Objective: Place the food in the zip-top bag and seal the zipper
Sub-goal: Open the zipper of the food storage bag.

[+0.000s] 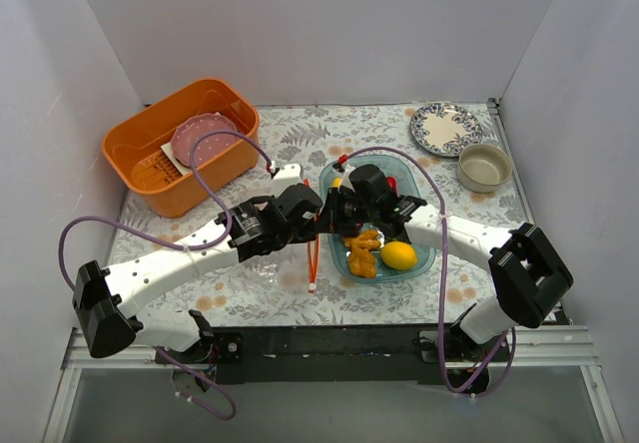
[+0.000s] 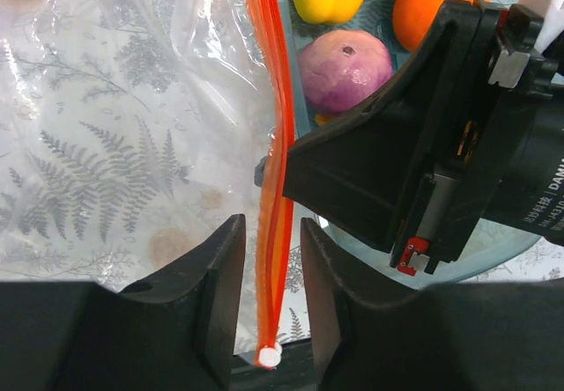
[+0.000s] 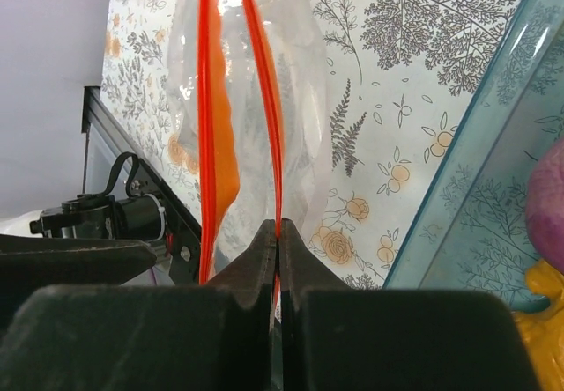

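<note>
Pinching the orange zipper (image 3: 205,100), the right gripper (image 3: 278,226) is clenched on it; the left gripper (image 2: 271,232) straddles it, released. The clear bag (image 2: 176,47) hangs from the zipper beside the tray (image 3: 467,162) holding food (image 1: 399,255).

Top external: high above and behind the arm bases (image 1: 205,345), angled down, far enough to take in the whole worktop (image 1: 265,298).
Left wrist: close behind the left fingers (image 2: 216,294), low over the worktop, facing along the zipper (image 2: 278,144) toward the tray (image 2: 493,254).
Right wrist: very close behind the right fingers (image 3: 260,263), facing down the zipper toward the worktop's left side.
Shared: zipper and tray in all three; purple onion (image 2: 344,70) in both wrist views.
</note>
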Robot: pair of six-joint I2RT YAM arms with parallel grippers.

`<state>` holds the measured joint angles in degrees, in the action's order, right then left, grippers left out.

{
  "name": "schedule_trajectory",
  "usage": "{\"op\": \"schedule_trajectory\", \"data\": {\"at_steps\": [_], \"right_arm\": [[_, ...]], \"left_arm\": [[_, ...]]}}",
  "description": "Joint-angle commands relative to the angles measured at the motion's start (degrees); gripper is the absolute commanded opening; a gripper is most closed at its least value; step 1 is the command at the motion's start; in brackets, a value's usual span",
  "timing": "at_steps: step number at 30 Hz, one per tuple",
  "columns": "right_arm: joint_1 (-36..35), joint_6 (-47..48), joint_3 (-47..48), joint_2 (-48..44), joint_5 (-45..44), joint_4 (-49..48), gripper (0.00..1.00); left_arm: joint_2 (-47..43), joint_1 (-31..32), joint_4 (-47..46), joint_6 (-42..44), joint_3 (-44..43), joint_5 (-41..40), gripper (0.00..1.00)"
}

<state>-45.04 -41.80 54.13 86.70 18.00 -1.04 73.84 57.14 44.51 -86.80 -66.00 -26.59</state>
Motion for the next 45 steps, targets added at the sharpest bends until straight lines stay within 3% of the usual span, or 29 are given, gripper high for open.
{"op": "schedule_trajectory", "data": {"at_steps": [1, 4, 11, 17, 25, 36, 38, 42, 45], "right_arm": [[-0.2, 0.0, 1.3, -2.3, 0.6, -2.1, 0.01], [-0.2, -0.1, 1.5, -2.1, 0.6, -2.1, 0.01], [-0.2, -0.1, 2.1, -1.8, 0.0, -1.6, 0.01], [-0.2, 1.3, 3.7, -1.6, -1.7, 0.7, 0.01], [-0.2, 1.8, 4.1, -1.7, -2.3, 1.0, 0.01], [-0.2, 2.1, 4.0, -1.8, -2.4, 2.8, 0.01], [-0.2, 2.1, 3.8, -2.1, -1.9, 2.8, 0.01], [-0.2, 2.2, 3.7, -2.5, -1.7, 2.7, 0.01], [-0.2, 2.6, 3.8, -2.1, -1.9, 3.1, 0.01]], "left_arm": [[-0.7, 0.6, -2.2, 1.6, 0.7, 2.2, 0.36], [-1.5, 1.2, -2.8, 1.3, 1.4, 2.3, 0.40], [0.0, 5.0, -0.6, -2.7, 2.7, 1.1, 0.39], [2.4, 7.6, 4.8, -5.9, 1.3, -4.6, 0.37], [5.0, 8.1, 10.5, -8.8, -0.8, -9.9, 0.34], [4.2, 8.1, 10.3, -9.3, -0.4, -11.7, 0.36], [4.6, 8.1, 10.9, -11.4, 0.2, -12.1, 0.34], [2.8, 8.1, 8.5, -12.4, 2.9, -11.7, 0.15], [1.7, 8.1, 8.7, -13.0, 3.4, -12.1, 0.08]]}}
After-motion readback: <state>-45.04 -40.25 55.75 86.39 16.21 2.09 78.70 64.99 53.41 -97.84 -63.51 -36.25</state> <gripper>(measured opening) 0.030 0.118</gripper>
